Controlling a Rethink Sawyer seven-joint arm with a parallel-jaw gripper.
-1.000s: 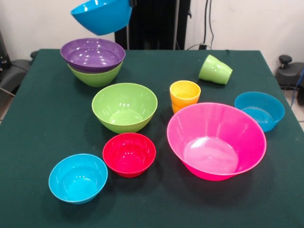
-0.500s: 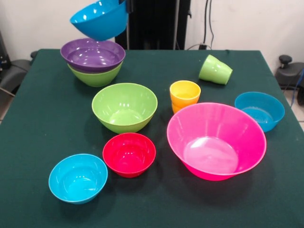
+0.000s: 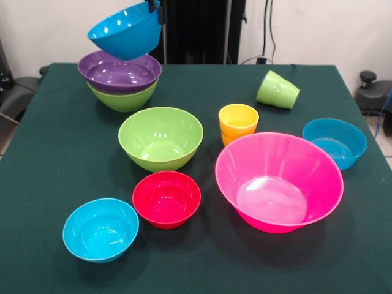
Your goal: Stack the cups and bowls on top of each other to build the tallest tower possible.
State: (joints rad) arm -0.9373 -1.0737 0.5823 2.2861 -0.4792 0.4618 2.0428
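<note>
My gripper (image 3: 155,8) shows only its tips at the top edge, shut on the rim of a blue bowl (image 3: 122,33). The bowl hangs tilted just above the purple bowl (image 3: 119,72), which nests in a lime green bowl (image 3: 125,100) at the far left. A second lime green bowl (image 3: 160,138) stands mid-table, with a red bowl (image 3: 166,199) and a cyan bowl (image 3: 100,229) nearer the camera. The huge pink bowl (image 3: 278,180) stands at the right, and another blue bowl (image 3: 334,143) beyond it. The yellow-orange cup (image 3: 238,122) is upright. The light green cup (image 3: 277,90) lies on its side.
All stands on a dark green table (image 3: 55,159). The black pedestal (image 3: 196,30) rises behind its far edge. Cables hang on the wall at the back right.
The held blue bowl has come down and a little to the left, from high above the purple bowl to just over it. Nothing else has moved.
</note>
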